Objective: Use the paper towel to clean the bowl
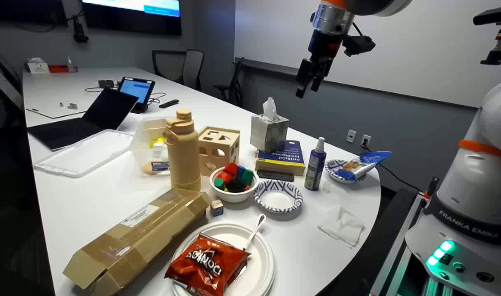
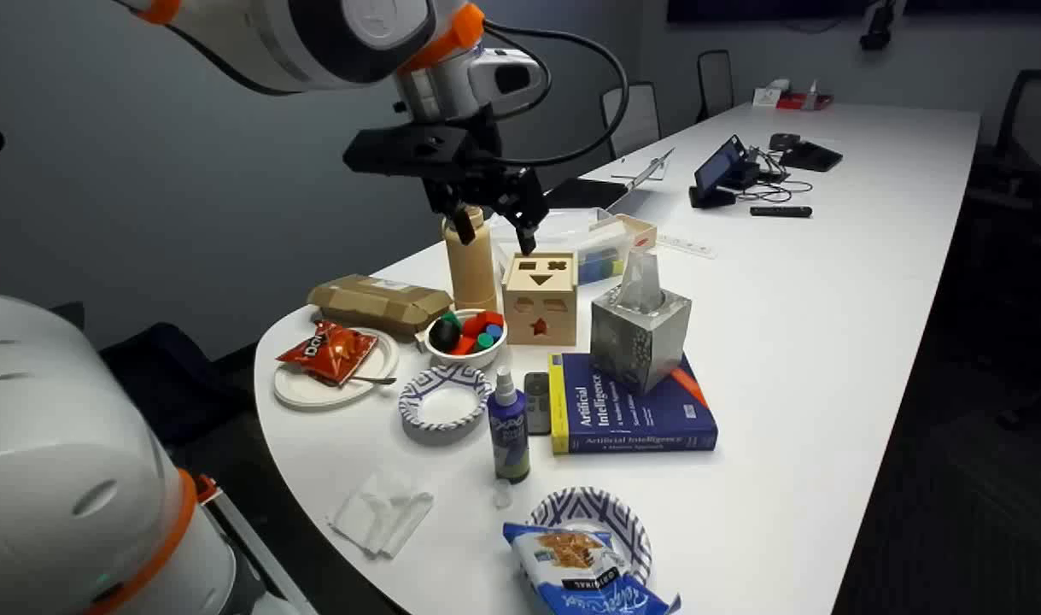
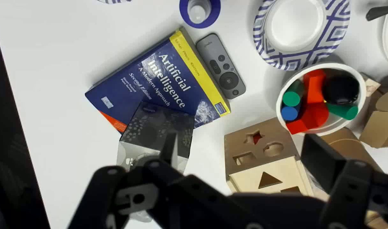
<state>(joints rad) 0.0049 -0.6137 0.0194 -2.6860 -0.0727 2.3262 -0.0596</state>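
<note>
Black two-fingered gripper hangs spread and empty, the crumpled white paper towel lying near the round blue-patterned bowl, pickup and wiping apparently ahead.

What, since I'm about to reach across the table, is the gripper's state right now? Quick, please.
Robotiq gripper: open, its jaws wide apart with nothing held between them.

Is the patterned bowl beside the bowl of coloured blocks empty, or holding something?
Empty: the patterned bowl shows its white bottom in all three views, no object inside. Fine residue: cannot tell.
</note>
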